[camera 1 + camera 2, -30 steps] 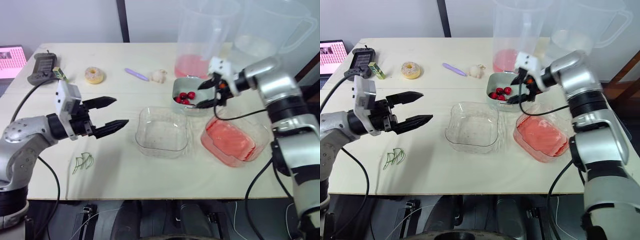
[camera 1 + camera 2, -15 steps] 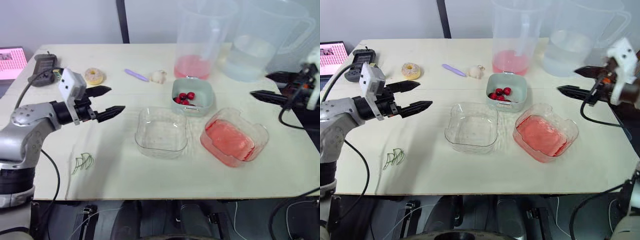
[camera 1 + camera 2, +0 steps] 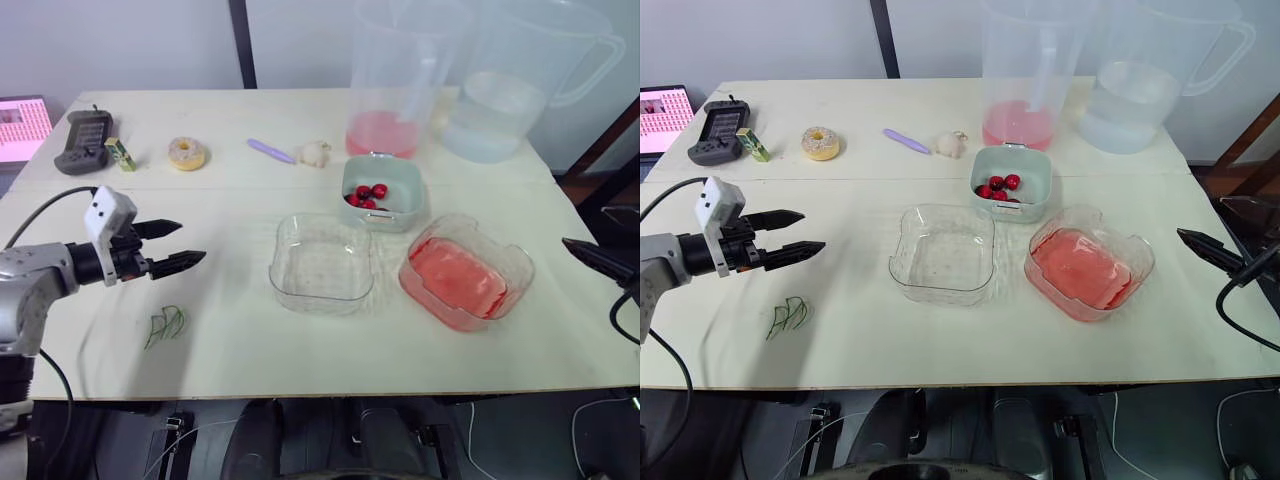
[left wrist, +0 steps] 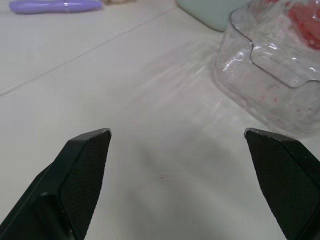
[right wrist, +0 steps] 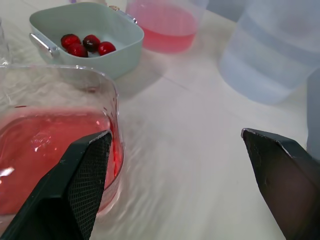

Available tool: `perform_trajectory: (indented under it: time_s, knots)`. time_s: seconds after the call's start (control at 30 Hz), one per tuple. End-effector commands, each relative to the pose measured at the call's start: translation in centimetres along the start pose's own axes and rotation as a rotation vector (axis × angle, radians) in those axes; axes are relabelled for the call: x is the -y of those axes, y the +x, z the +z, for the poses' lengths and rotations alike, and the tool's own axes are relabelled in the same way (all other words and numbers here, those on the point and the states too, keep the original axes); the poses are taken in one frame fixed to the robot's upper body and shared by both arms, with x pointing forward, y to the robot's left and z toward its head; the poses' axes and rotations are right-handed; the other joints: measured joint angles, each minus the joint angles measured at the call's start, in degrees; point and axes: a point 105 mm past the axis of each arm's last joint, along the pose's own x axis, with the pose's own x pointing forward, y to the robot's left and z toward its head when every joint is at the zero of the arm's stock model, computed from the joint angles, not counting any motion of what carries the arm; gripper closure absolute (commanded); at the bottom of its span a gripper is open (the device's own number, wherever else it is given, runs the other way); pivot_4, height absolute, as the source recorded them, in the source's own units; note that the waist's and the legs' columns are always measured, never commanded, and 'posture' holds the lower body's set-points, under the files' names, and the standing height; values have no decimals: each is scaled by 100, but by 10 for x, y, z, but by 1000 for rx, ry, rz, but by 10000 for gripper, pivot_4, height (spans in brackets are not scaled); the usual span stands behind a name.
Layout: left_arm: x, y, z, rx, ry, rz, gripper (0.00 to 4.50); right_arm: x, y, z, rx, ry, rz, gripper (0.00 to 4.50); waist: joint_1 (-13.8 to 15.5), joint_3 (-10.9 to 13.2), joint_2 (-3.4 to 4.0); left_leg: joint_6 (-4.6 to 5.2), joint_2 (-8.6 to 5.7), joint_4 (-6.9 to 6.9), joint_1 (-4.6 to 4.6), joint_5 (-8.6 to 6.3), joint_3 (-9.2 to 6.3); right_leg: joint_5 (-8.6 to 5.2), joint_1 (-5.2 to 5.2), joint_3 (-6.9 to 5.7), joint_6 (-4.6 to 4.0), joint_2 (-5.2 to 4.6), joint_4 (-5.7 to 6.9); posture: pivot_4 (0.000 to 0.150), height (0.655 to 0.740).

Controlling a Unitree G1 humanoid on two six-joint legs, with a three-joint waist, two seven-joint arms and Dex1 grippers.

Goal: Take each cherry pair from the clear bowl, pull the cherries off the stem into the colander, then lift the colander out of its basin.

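cherries (image 3: pixel 368 195) lie in the mint colander (image 3: pixel 402 183) just behind the clear bowl (image 3: pixel 288 288); left gripper (image 3: pixel 190 241) hangs spread open over the table (image 3: pixel 250 340), right gripper (image 5: pixel 175 132) splayed wide near the pink basin (image 3: pixel 522 266).

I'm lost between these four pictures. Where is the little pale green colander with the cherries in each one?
Left eye view: colander just right of centre, before the jugs.
Right eye view: colander near centre.
Left wrist view: a pale green corner beyond the clear bowl.
Right wrist view: whole, cherries inside.
Shared landmark: the tub of pink liquid beside it.
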Motion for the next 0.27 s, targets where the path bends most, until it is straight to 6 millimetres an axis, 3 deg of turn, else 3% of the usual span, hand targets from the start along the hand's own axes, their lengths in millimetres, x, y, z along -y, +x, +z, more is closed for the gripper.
perform_trajectory:
  time_s: [0.03, 0.27]
  knots:
    - [-4, -8, 20, 61, 51, 37, 0, -3, 7, 18, 50, -50, -3, 569, 4, 0, 0, 0, 0, -1, 0, 0, 1, 0, 0, 0, 0, -1, -1, 1500, 7400]
    - [3, -15, 23, 90, 14, 35, 0, -6, 23, 27, 67, -56, 26, 569, 3, 0, 1, 0, 0, -2, -1, 0, 1, 0, 0, 0, 0, -1, -1, 1500, 7400]
